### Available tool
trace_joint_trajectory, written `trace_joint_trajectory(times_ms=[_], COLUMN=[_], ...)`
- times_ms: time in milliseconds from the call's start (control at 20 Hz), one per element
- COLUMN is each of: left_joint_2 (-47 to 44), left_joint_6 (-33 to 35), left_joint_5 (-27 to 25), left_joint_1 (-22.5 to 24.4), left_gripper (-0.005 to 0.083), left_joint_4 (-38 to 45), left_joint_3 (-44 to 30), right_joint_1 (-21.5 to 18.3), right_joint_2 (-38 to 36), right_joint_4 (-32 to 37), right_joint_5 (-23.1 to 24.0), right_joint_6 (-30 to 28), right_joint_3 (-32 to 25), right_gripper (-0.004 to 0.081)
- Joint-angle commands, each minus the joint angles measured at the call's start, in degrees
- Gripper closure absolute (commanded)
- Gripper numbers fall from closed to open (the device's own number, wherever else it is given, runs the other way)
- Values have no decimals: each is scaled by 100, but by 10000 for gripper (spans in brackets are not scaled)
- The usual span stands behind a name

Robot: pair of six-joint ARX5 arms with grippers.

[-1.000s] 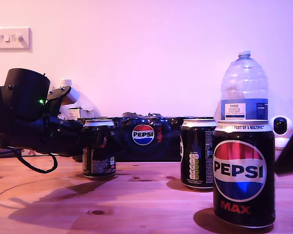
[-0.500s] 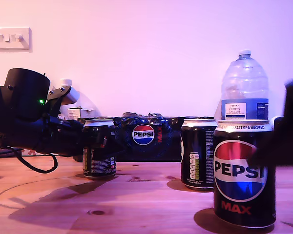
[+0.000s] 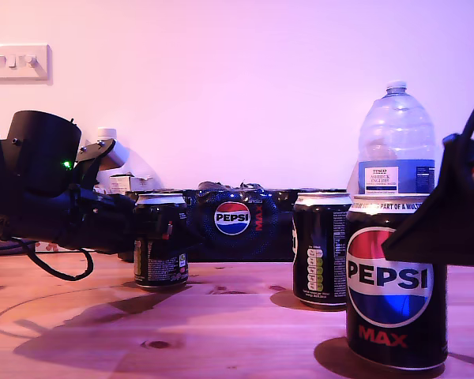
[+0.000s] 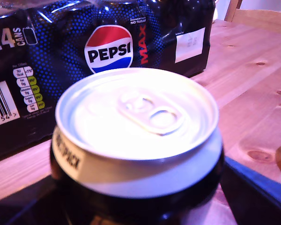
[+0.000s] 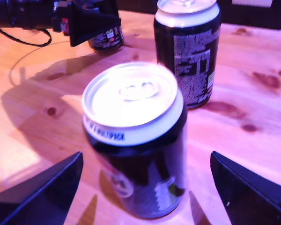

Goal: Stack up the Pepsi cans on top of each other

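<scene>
Upright, three Pepsi cans [image 3: 395,280]; my second end effector [image 5: 145,187] gapes wide.

Multipack [image 3: 233,221] blocks behind cans; open tabletop [image 3: 221,324] in front.

Cans [image 3: 395,280]: glossy black metal, bright silver tops.
Tabletop [image 3: 221,332]: smooth knotty wood.
Multipack [image 4: 61,61]: shiny plastic wrap.
Bottle [image 3: 396,142]: clear plastic, paper label.

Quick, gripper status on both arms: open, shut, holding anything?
My first gripper: around the far Pepsi can; whether it is clamped cannot be told.
My second gripper: open, jaws wide either side of the near Pepsi can, not touching.
</scene>
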Motion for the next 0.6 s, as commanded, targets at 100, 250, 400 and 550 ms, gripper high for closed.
trace_joint_trajectory(times_ms=[100, 250, 400, 550], left_joint_2=[146, 146, 146, 146], left_joint_6=[35, 35, 35, 35], left_joint_5=[68, 68, 68, 68], left_joint_1=[-26, -26, -26, -26], left_gripper=[-11, -11, -11, -11], left_joint_4=[42, 42, 42, 42], left_joint_3=[-35, -35, -35, -35], right_joint_1=[-81, -105, -153, -245], right_joint_2=[463, 890, 1311, 1644], right_joint_4=[404, 837, 1248, 1624], right_joint_5=[-28, -90, -116, -122], right_joint_6=[-11, -26, -26, -39], right_joint_3=[-90, -90, -87, -76], right_gripper=[-18, -18, -18, 38])
